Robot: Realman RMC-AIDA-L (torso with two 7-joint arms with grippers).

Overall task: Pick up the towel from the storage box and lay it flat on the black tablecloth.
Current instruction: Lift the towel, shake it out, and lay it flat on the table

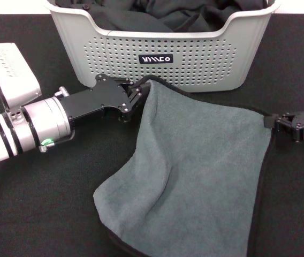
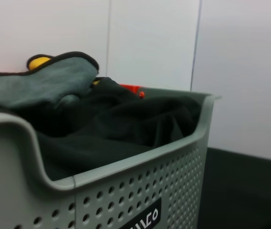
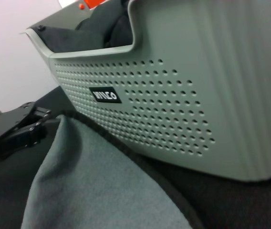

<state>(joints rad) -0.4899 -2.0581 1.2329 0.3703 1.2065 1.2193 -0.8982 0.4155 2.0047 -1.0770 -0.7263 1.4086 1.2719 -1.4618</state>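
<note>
From the head view, the towel (image 1: pixel 195 166) lies grey face up on the black tablecloth (image 1: pixel 39 214), spread in front of the storage box (image 1: pixel 162 51), which stands at the far middle of the desk. The left tool (image 1: pixel 136 96) is clenched on the towel's far left corner, just in front of the box wall near the black logo label (image 1: pixel 156 59). The right tool (image 1: pixel 278 122) is clenched on the towel's far right corner, out past the box's right end. The towel's near left part sags in soft folds and its black edging runs down the right side. Plain black fabric (image 1: pixel 157 16) fills the box.

In the left wrist view, the storage box (image 2: pixel 126 191) is seen close from its rim, with black fabric (image 2: pixel 116 129) heaped inside. Another grey cloth with black edging and a yellow patch (image 2: pixel 40 83) rests on top at the far side.

In the right wrist view, the towel (image 3: pixel 97 191) spreads grey beside the perforated wall of the storage box (image 3: pixel 173 95), and the left tool (image 3: pixel 23 131) grips its corner farther off.
</note>
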